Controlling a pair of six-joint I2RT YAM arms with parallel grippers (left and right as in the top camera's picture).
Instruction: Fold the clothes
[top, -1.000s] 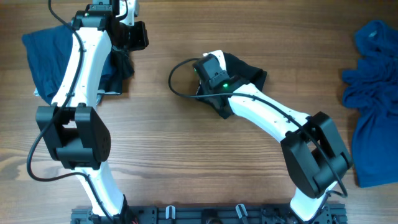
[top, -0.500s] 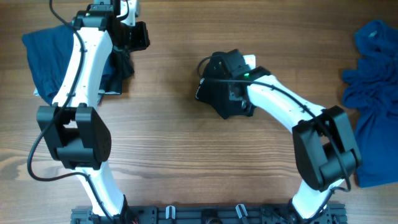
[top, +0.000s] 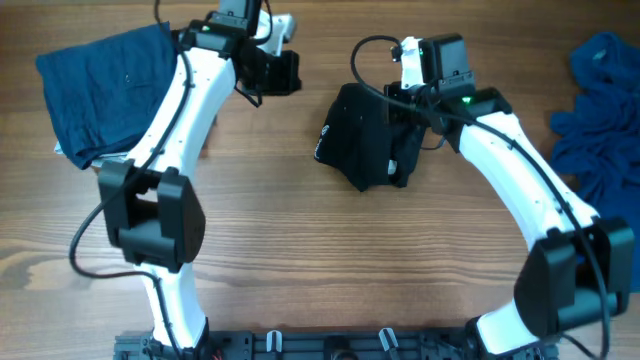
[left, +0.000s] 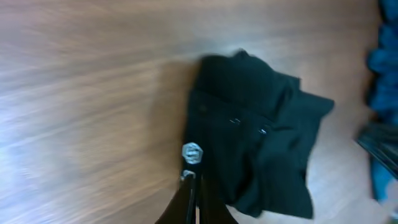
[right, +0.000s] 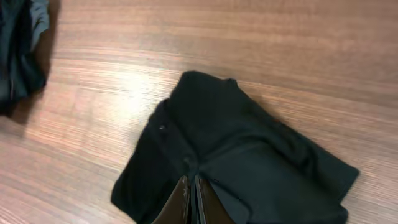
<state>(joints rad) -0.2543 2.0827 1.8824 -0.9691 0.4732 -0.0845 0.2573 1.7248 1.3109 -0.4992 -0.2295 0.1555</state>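
Black polo (top: 362, 140) sits bunched mid-frame. Blue folded piece (top: 100, 85) upper left, blue pile (top: 600, 150) at right edge. Left gripper (left: 191, 182) clenched, empty, off the bunch's upper-left. Right gripper (right: 191, 183) clenched over the bunch; can't tell if cloth is pinched. Likely best: spread it flat first, take opposite edges, pull apart, then fold.

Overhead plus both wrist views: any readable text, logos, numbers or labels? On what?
No text can be read in any view.
Small white mark at the left edge of the black shirt: too small to read.
Folded blue garment, blue clothes pile, wooden table: no print visible.
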